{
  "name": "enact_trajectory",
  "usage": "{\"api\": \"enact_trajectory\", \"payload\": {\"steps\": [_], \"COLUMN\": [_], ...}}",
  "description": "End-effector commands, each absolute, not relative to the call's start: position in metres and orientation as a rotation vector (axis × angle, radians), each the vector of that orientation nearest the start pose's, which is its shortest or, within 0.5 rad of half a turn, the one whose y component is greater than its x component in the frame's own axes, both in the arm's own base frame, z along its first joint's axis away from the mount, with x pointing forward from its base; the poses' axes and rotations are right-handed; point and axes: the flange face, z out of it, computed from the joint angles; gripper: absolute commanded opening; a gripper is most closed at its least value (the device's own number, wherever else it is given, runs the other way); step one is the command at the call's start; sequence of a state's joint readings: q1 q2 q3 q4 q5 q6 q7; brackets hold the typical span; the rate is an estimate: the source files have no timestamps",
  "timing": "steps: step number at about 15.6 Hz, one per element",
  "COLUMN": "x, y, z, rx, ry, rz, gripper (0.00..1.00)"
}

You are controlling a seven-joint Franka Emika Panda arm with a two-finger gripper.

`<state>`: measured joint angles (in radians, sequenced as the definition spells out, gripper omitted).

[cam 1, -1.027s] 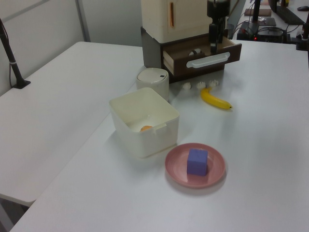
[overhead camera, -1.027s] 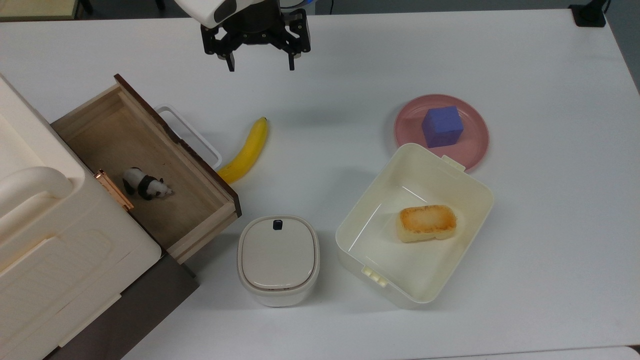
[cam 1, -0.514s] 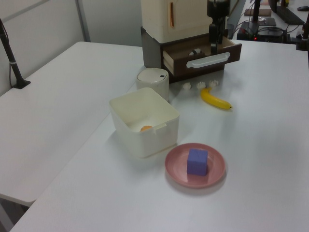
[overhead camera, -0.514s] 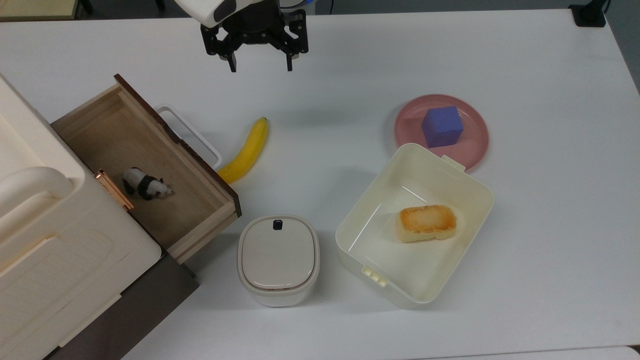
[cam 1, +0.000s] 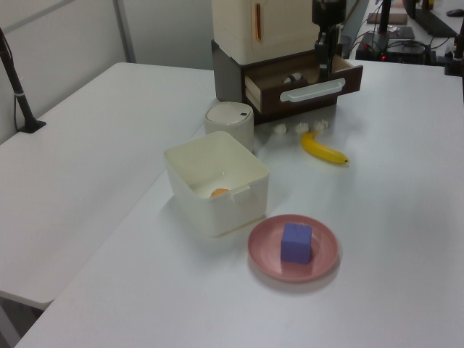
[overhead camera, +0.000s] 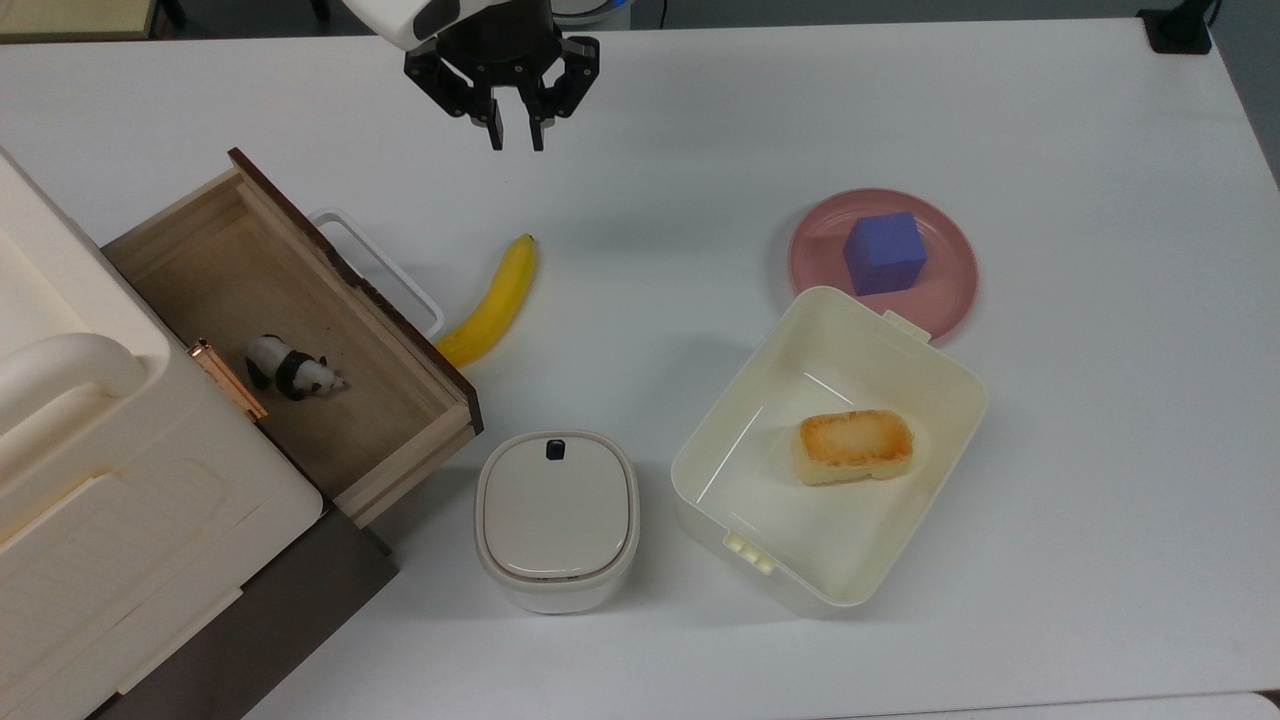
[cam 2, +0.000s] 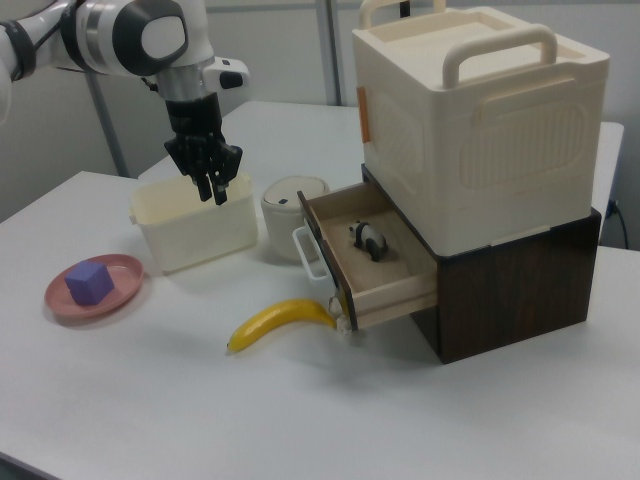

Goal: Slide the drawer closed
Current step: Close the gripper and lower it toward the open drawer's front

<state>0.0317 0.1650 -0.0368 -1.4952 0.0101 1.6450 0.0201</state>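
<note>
Top view: my gripper (overhead camera: 514, 140) hangs over bare table near the top edge, fingers drawn in w/ only a thin gap between tips, gripping nothing. The drawer (overhead camera: 290, 340) sits at the top view's left, pulled well out of the cabinet (overhead camera: 120, 520), dark front panel and white handle (overhead camera: 385, 270) facing the banana (overhead camera: 495, 300). A toy panda (overhead camera: 292, 368) lies inside on the wood floor. I'm well apart from the handle.

Left view: gripper (cam 1: 324, 61) shows up high at the back, above the drawer (cam 1: 308, 80) and its handle (cam 1: 313, 90).

Right view: gripper (cam 2: 214, 187) hovers in front of the lunch-box tub (cam 2: 195, 225); drawer (cam 2: 375, 265) sticks out under the cream cabinet (cam 2: 470, 130), toward the banana (cam 2: 275, 322).

How I'd do it well, imo: come down to panel height on the table side of the front, fingers kept narrow as a blunt pusher, contact the dark panel near its middle, beside the handle, not a corner, so it doesn't skew and jam. Push straight along the drawer's run, slow. Mind the banana lying just beside the front corner.

No brands, labels or writing readable anywhere
</note>
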Motion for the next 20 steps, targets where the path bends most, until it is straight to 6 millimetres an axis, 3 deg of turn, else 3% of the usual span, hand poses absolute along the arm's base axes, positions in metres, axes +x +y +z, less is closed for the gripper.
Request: {"api": "enact_trajectory", "payload": {"steps": [1,4,6,8,12,17,20], "x": [0.602,0.603,0.604,0.607,0.611,0.614,0.619], "y": [0.01,0.009,0.008,0.003,0.0,-0.009,-0.027], "z": [0.574,0.573,0.567,0.562,0.549,0.508,0.488], "rx": [-3.12,-3.051,-3.001,-2.939,-2.904,-2.901,-2.896], "ry": [0.36,0.756,0.94,1.095,1.161,1.169,1.203], "rz": [0.034,0.031,0.031,-0.012,-0.033,-0.085,-0.095], "gripper": [0.27,0.22,0.21,0.14,0.0,0.0,0.0]}}
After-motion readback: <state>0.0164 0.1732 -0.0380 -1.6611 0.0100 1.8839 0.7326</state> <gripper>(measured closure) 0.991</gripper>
